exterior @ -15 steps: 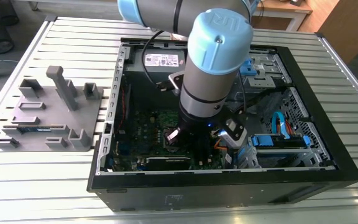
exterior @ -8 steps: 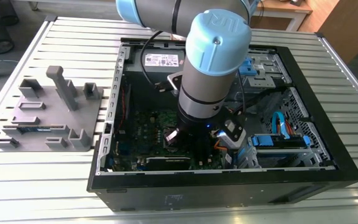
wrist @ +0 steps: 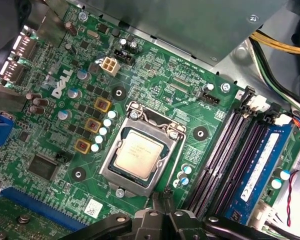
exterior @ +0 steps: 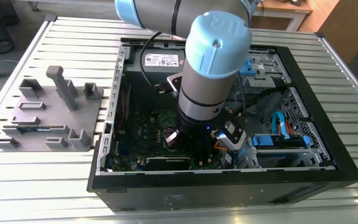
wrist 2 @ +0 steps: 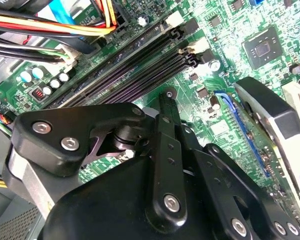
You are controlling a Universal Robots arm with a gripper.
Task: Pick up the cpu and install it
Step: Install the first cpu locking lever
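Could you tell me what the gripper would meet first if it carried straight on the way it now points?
Probably the green motherboard close beside the socket holding the cpu; the gripper points down into the open computer case, though depth is unclear.

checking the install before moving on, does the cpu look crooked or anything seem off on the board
Nothing stands out. In the first wrist view the small square silver-topped cpu lies flat and square inside its metal socket frame on the green motherboard, edges parallel to the frame.
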